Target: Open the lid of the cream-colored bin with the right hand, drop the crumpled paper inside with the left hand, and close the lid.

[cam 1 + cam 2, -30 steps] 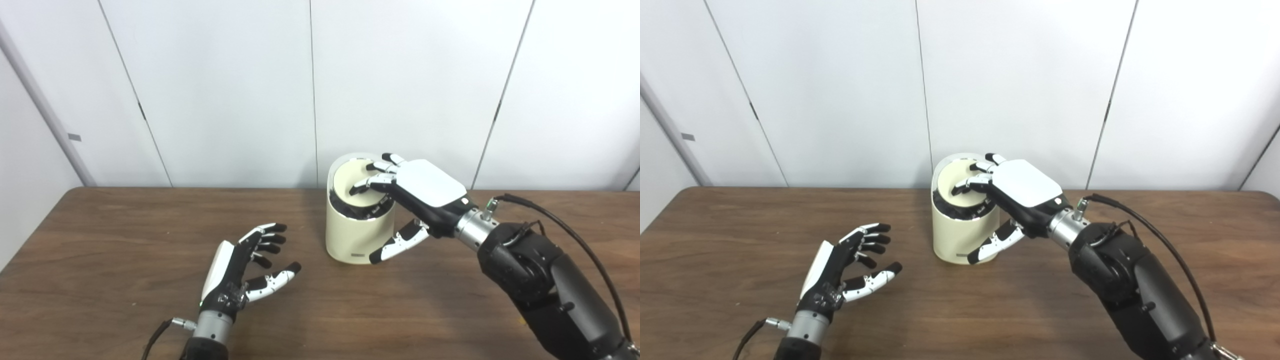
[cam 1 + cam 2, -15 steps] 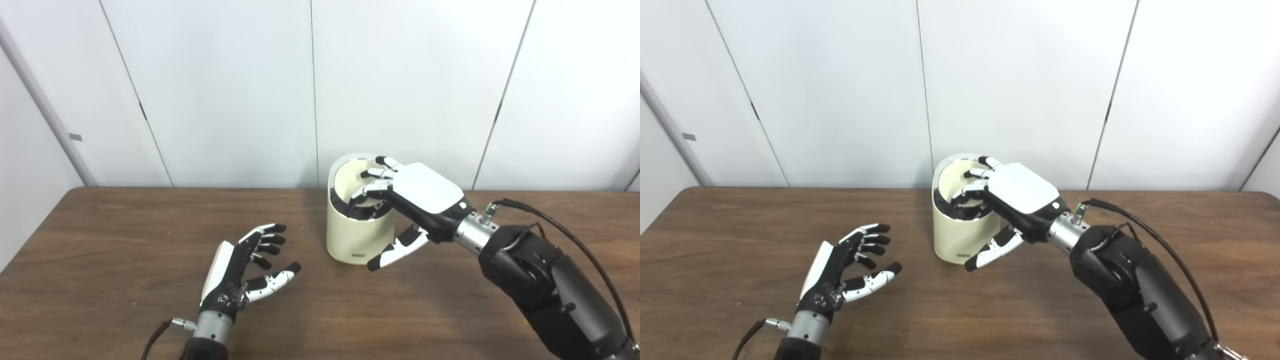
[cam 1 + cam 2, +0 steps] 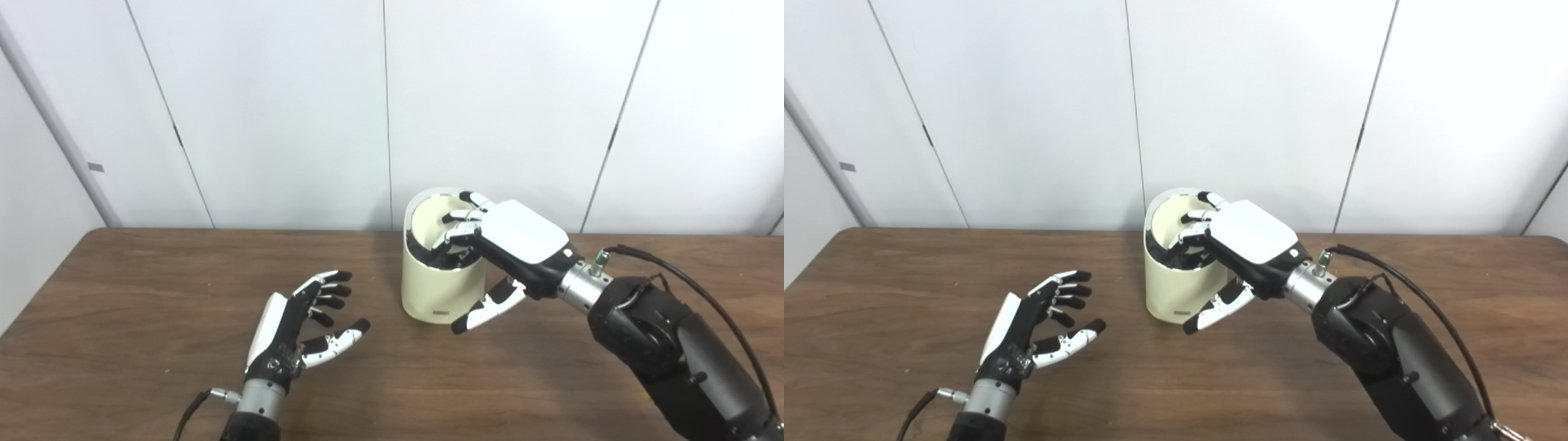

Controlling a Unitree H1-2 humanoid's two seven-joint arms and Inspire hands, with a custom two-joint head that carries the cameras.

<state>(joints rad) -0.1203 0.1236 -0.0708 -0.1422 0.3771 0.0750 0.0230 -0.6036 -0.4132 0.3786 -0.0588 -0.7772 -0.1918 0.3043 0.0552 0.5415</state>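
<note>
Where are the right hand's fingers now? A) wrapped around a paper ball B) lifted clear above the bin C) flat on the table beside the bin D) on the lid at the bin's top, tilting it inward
D: the right hand reaches over the cream-colored bin, its fingers pressing the lid, which sits tilted inside the rim; the left hand is open and empty over the table.

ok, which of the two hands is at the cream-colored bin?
The right hand: its fingers press down on the cream-colored bin's lid. The left hand hangs open and empty, apart from the bin.
</note>
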